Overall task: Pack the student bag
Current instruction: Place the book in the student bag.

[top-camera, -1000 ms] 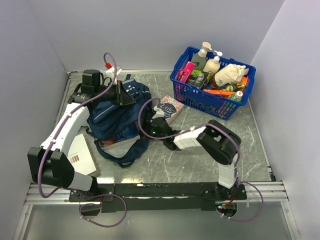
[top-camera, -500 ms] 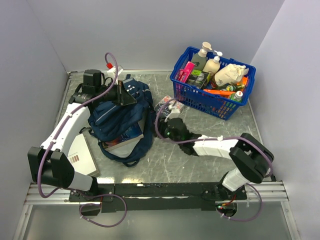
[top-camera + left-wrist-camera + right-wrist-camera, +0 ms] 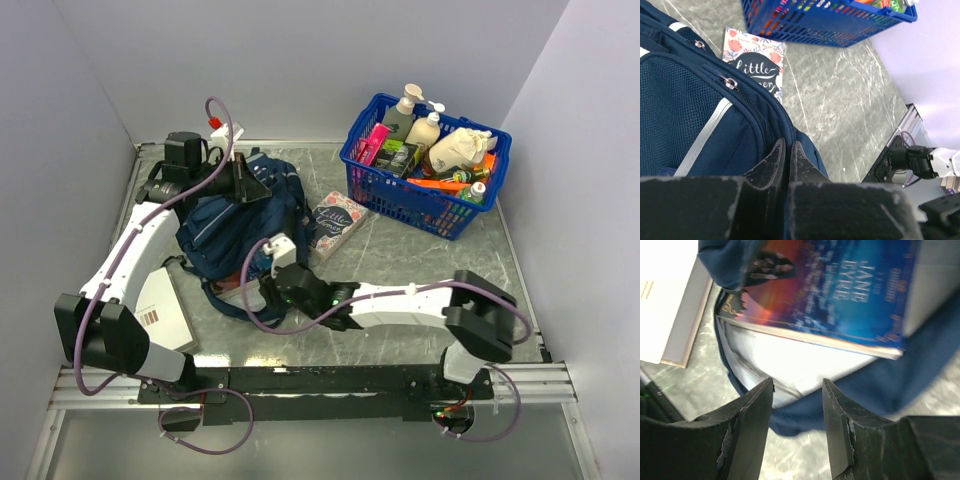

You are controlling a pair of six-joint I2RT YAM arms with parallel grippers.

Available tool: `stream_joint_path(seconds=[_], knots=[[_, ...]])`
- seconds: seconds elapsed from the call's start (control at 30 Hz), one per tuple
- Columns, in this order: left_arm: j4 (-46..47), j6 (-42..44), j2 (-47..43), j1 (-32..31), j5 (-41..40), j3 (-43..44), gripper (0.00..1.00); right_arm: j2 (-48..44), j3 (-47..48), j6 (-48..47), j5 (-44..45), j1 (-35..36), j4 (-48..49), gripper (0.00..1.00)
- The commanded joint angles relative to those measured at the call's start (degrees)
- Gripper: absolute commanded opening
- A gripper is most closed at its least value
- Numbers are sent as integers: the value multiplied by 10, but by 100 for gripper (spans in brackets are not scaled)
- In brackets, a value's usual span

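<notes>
Student bag point(image 3: 700, 115), pinched by left end effector point(image 3: 788, 149)

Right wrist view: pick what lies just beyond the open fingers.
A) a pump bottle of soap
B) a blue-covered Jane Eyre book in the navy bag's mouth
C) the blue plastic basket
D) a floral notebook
B: the title Jane Eyre can be read on the blue cover of the book, which lies in the opening of the student bag, just ahead of the right gripper.

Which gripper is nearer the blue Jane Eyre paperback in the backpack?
Right. The right gripper hangs open above the blue Jane Eyre paperback; the left gripper pinches the navy fabric backpack at its far end.
</notes>
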Motion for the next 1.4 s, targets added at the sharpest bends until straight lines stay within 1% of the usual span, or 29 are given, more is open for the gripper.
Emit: stream_joint_path(seconds=[0.0,0.03,0.07,0.1,0.13,0.2,0.27,0.33,0.5,0.53,0.6,0.63,0.67,0.7,0.73,0.83,1.0,1.03,1.1,1.13,1.23,1.33,1.37], knots=[[67,-13,-13,-3,14,55,1,59,41,-58,-27,8,45,49],[71,-14,-20,-3,12,50,1,69,46,-61,-34,8,44,47],[74,-12,-24,-3,12,46,1,81,56,-58,-44,7,39,42],[75,-12,-27,-3,12,39,1,97,60,-60,-51,7,42,39],[75,-11,-32,-3,11,38,1,104,56,-63,-61,7,73,31],[74,-10,-35,-3,15,36,1,120,33,-76,-86,8,116,22],[75,-11,-41,-3,17,33,1,146,50,-83,-83,5,123,15],[77,-11,-45,-3,21,30,1,161,69,-86,-84,-5,111,11],[68,-26,-49,-3,48,31,1,199,134,-120,-90,-26,75,7],[67,-31,-49,-3,65,33,1,204,139,-151,-90,-27,74,6],[66,-54,-47,-3,86,38,1,213,124,-199,-91,-26,117,2],[63,-62,-45,-3,98,38,1,215,110,-246,-91,-26,145,0],[62,-80,-44,-4,118,40,1,220,84,-263,-88,-26,185,0],[57,-84,-42,-5,129,44,1,221,73,-278,-84,-26,204,0],[39,-81,-42,-6,133,46,1,225,64,-302,-79,-26,216,0],[24,-55,-54,-6,132,56,1,247,44,-328,-74,-27,254,0],[-3,-38,-61,-6,138,64,1,280,56,-349,-62,-35,298,0],[-3,-40,-62,-6,139,60,1,292,58,-368,-60,-38,333,0],[2,-45,-63,-7,147,49,1,305,66,-385,-48,-44,370,0],[3,-54,-63,-7,150,46,1,321,83,-410,-40,-44,392,0],[1,-67,-60,-7,163,48,1,353,115,-451,27,-44,453,0],[-16,-63,-60,-7,165,60,1,354,122,-434,48,-39,460,0],[-22,-61,-62,-7,163,64,1,351,127,-427,73,-36,452,0]])
